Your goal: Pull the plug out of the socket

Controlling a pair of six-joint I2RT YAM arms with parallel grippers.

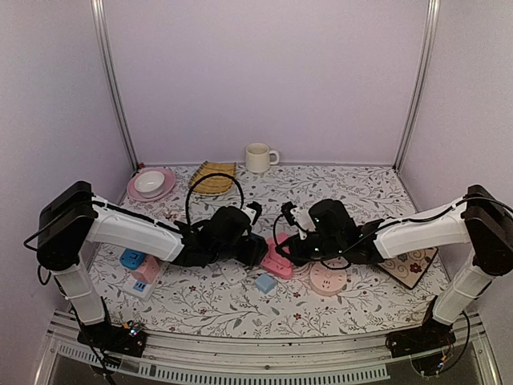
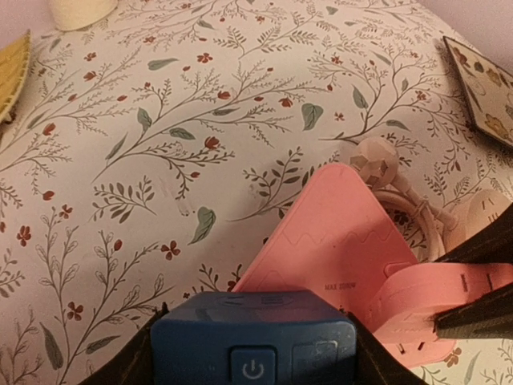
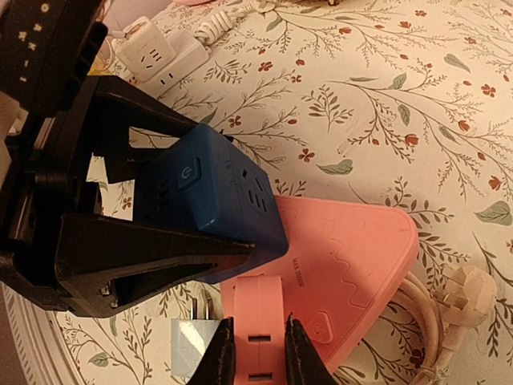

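A pink triangular socket [image 1: 278, 263] lies at the table's middle; it also shows in the right wrist view [image 3: 361, 249] and the left wrist view [image 2: 337, 233]. My left gripper [image 1: 255, 245] [image 2: 252, 365] is shut on a dark blue cube plug [image 2: 252, 321] [image 3: 216, 196] at the socket's near-left corner. I cannot tell whether the cube is seated in the socket. My right gripper [image 1: 287, 247] [image 3: 258, 323] is shut on a pink cube plug [image 3: 258, 297] that stands on the socket's front edge. The socket's pink cord and plug [image 3: 469, 293] lie to its right.
A light blue plug [image 1: 265, 282] [image 3: 191, 345] lies loose just in front of the socket. A round pink socket [image 1: 329, 279] lies to the right and a patterned tile [image 1: 413, 265] beyond it. A white power strip [image 1: 140, 277] is at left. A plate, mat and mug [image 1: 258, 157] stand at the back.
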